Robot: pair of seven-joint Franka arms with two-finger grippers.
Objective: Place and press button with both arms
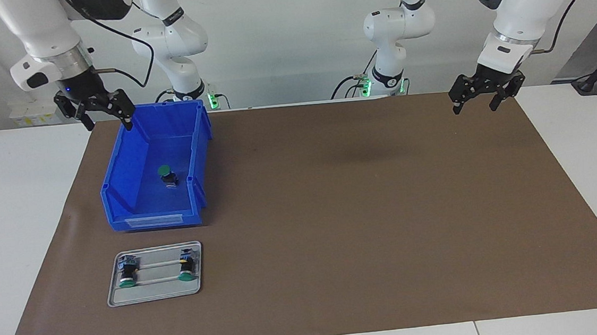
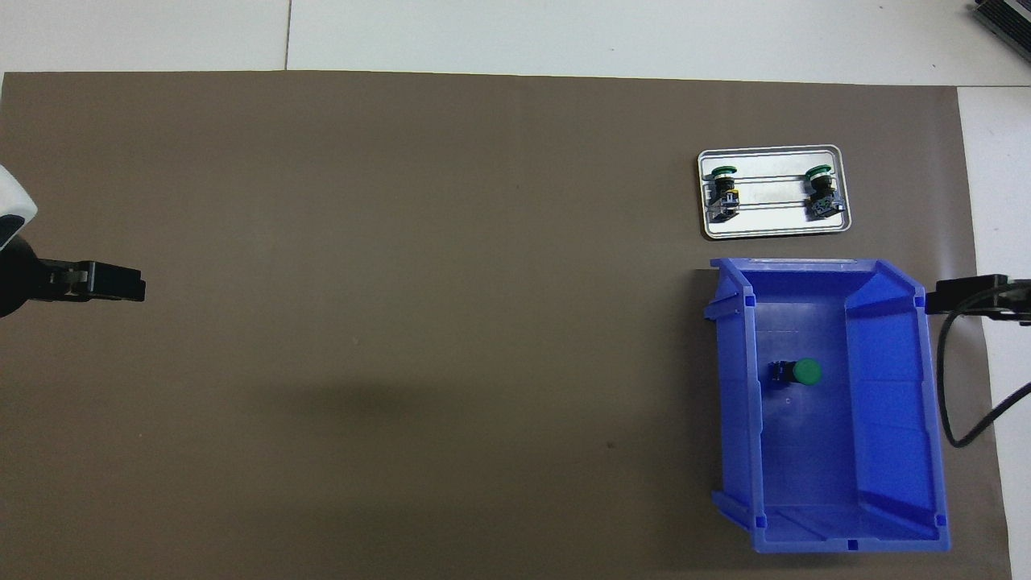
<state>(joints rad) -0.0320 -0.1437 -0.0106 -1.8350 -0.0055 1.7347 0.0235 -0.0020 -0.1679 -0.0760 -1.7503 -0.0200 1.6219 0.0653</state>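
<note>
One green-capped button (image 1: 167, 175) (image 2: 801, 372) lies on the floor of the blue bin (image 1: 133, 164) (image 2: 886, 403). Two more buttons (image 1: 127, 271) (image 1: 186, 266) lie on their sides on a small metal tray (image 1: 159, 291) (image 2: 773, 227), at its two ends (image 2: 722, 189) (image 2: 821, 189). My right gripper (image 1: 105, 118) (image 2: 933, 300) hangs open and empty in the air, just outside the bin's wall at the right arm's end of the table. Over the brown mat at the left arm's end, my left gripper (image 1: 476, 104) (image 2: 138, 288) hangs open and holds nothing.
The brown mat (image 1: 360, 210) covers most of the white table. The tray lies just farther from the robots than the bin. A black cable (image 2: 962, 387) loops down beside the bin under the right arm.
</note>
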